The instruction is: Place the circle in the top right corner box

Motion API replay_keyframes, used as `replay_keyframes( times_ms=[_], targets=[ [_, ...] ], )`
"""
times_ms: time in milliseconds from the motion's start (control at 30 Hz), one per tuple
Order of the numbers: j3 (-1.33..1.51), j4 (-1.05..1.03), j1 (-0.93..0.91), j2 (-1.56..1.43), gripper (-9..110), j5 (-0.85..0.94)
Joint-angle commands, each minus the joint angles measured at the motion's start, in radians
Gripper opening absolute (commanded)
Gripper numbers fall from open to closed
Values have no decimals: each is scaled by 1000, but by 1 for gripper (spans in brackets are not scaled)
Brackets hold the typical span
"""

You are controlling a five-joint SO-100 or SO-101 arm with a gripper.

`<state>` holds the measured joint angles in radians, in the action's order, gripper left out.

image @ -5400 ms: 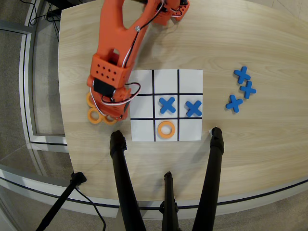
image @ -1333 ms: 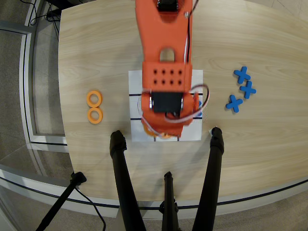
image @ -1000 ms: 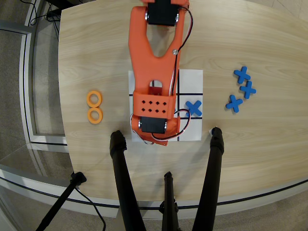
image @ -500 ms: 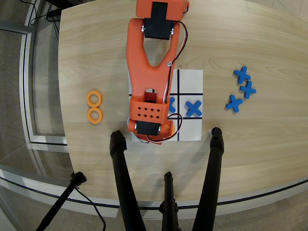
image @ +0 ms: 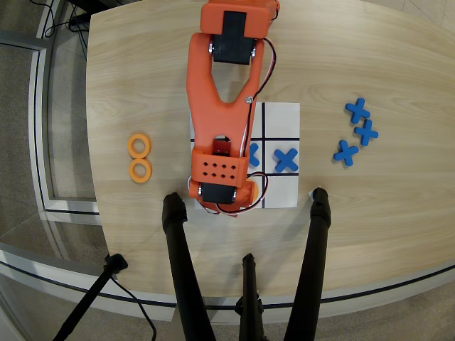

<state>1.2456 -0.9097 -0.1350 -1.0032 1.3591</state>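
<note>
While the arm (image: 217, 121) covers the grid sheet (image: 281, 117), its fingers (underneath) stay hidden.

2 flat orange rings (image: 139, 157) lie touching on the wood, left of the grid sheet (image: 281, 121); its left corner cells mostly arm-hidden.

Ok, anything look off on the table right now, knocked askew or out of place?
Nothing stands out. The grid sheet lies flat and square, two orange rings sit side by side left of it, three blue crosses lie loose to its right, and two crosses sit in cells. The arm hides the sheet's left part.
</note>
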Motion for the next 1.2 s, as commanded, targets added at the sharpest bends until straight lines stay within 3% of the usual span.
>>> replay_keyframes(
  times_ms=[0, 900, 1167],
  targets=[
    [-46, -8, -14, -6, 0, -3],
    [-48, -31, -14, -31, 6, -3],
    [80, -213, -43, -397, 6, 37]
  ],
)
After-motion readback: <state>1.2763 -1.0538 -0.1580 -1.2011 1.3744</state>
